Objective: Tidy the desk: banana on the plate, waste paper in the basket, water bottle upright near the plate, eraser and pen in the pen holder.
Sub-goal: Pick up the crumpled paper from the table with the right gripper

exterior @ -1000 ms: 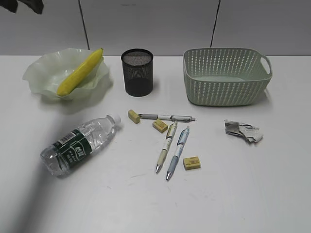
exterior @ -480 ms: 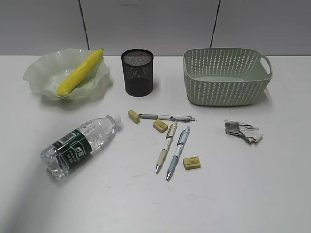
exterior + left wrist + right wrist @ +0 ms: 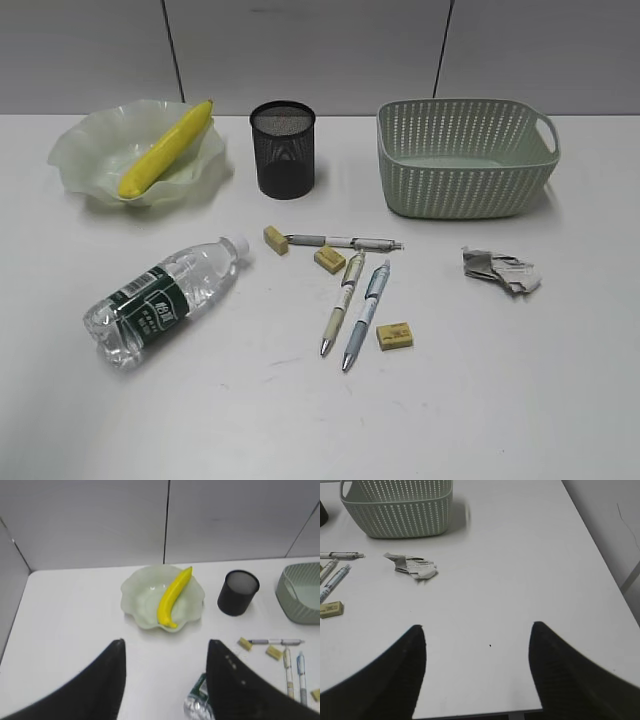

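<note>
Banana (image 3: 173, 597) on plate (image 3: 137, 592); left gripper (image 3: 166, 652), right gripper (image 3: 476, 635) raised, spread, empty.

I see a smooth matt white desk (image 3: 500, 400). At upper left the plate (image 3: 75, 150) looks like translucent pale green plastic with a soft sheen, and the banana (image 3: 165, 148) has a smooth, waxy yellow skin. The holder (image 3: 283, 150) is black metal mesh, matt. At upper right the basket (image 3: 465, 160) is matt perforated plastic. The bottle (image 3: 160, 300) is clear glossy plastic with a printed label. The paper (image 3: 500, 270) is crumpled and dull. The erasers (image 3: 394, 335) look matt, rubbery.
</note>
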